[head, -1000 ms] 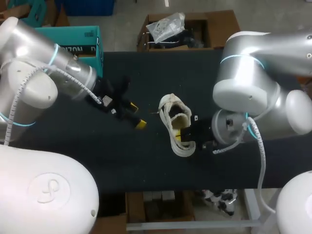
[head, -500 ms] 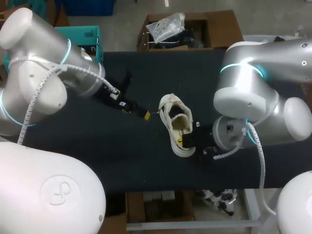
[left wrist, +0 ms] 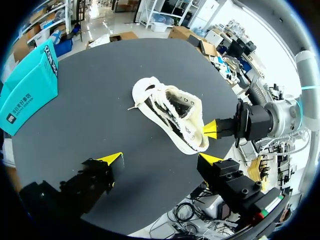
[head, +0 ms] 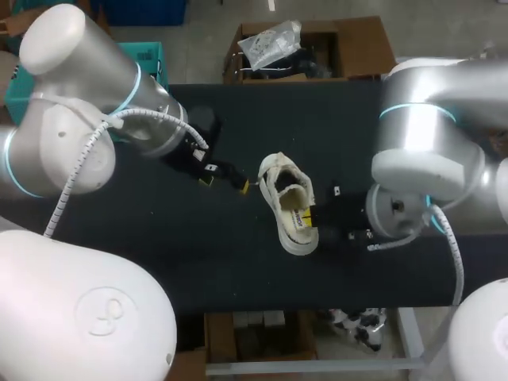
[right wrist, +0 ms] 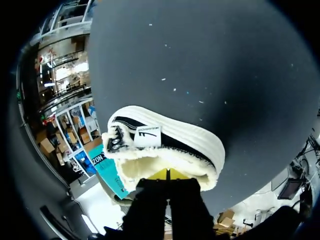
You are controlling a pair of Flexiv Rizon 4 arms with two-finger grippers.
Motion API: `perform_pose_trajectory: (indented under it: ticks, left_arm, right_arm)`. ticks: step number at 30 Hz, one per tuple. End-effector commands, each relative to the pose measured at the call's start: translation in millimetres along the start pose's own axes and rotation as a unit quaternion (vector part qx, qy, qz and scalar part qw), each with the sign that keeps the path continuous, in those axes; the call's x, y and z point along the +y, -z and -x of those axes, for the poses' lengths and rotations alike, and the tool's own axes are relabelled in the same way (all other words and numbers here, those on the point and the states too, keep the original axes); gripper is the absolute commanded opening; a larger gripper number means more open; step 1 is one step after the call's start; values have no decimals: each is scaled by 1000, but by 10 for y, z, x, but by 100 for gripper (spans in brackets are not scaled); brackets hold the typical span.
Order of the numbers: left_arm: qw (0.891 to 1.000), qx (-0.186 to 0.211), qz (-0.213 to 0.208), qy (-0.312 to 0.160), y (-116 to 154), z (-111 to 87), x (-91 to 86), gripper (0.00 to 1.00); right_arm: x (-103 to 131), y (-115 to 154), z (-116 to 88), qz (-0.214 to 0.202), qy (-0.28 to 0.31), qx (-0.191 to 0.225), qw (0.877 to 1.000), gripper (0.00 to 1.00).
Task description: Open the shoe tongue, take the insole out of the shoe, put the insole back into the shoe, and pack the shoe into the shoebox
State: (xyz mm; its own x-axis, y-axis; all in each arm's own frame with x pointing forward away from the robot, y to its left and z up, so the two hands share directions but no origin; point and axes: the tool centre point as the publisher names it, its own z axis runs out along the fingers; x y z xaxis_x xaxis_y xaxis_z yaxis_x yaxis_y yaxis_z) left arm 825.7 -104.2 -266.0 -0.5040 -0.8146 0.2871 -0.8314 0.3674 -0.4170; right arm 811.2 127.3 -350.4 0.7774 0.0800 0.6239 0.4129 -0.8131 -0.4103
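Sneaker (head: 290, 202) lies near the middle of the black table (head: 341, 127), heel toward the robot and toe pointing away, with its fleece-lined opening facing up.

At the heel sits the right gripper (head: 305, 216). Its yellow tips are pressed together against the fleece collar. The right wrist view shows only a thin seam between them.

Beyond the shoe's toe side, the left gripper (head: 226, 182) hovers with its fingers wide apart. It is close to the sneaker without touching it.

Farther off, at the table's far left edge, stands the teal shoebox (left wrist: 27, 87), well apart from the shoe.

Nothing pins the sneaker down. If the right gripper pulls at the collar, I judge the whole shoe may slide or roll over instead of giving up its insole. The left fingers could also catch the loose lace by the toe and drag the shoe.

The ends of the right tips are in plain view, but I cannot tell whether they pinch any lining. The insole itself is visible inside the opening, but the tongue is hard to pick out among the laces. The left arm hides most of the shoebox in the head view.
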Motion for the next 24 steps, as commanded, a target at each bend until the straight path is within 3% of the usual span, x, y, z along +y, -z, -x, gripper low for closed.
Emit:
perform_pose_trajectory:
  ticks: [1,2,4,5,15,18,22,24]
  left_arm:
    - [1000,-4,1,1,-4,-12,0,100]
    - [1000,-4,1,1,-4,-12,0,100]
    - [1000,-4,1,1,-4,-12,0,100]
    - [1000,-4,1,1,-4,-12,0,100]
    - [1000,-4,1,1,-4,-12,0,100]
    - [997,-33,1,70,-168,-106,-24,100]
    - [990,-57,9,132,-302,-160,-73,100]
    - [986,-74,12,148,-357,-184,-84,100]
  right_arm:
    - [67,482,-127,-150,14,-87,985,9]
    - [71,511,-144,-159,19,-89,983,18]
    - [86,580,-171,-179,27,-90,979,49]
    - [104,625,-185,-197,28,-90,976,100]
    - [127,679,-202,-211,27,-87,973,100]
    - [170,666,-198,-212,25,-94,972,100]
    - [353,752,-209,-273,63,-105,954,100]
    - [433,806,-220,-283,61,-107,951,100]
